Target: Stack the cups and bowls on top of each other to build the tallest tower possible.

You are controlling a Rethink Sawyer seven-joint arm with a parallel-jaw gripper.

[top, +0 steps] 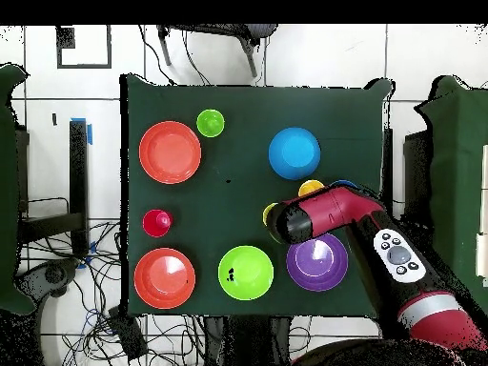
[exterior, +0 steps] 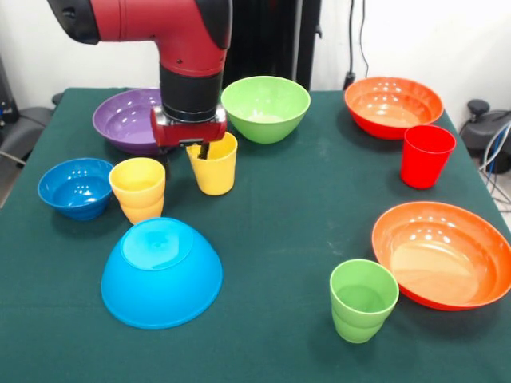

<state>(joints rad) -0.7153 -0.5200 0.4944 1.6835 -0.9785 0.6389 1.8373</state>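
My gripper (exterior: 204,150) hangs at the rim of a yellow cup (exterior: 215,167), which stands upright on the table; its tip dips into the cup's mouth. A second yellow cup (exterior: 138,189) stands to its left, next to the small dark-blue bowl (exterior: 76,187). The large light-blue bowl (exterior: 162,273) lies upside down in front with nothing on it. The purple bowl (exterior: 128,120) and green bowl (exterior: 266,108) sit behind the gripper. In the overhead view my arm (top: 329,214) covers most of the gripped-side yellow cup (top: 270,213).
On the right of the front view are two orange bowls (exterior: 393,105) (exterior: 443,254), a red cup (exterior: 426,155) and a green cup (exterior: 363,300), all upright and apart. The table (exterior: 287,207) has a dark green cloth.
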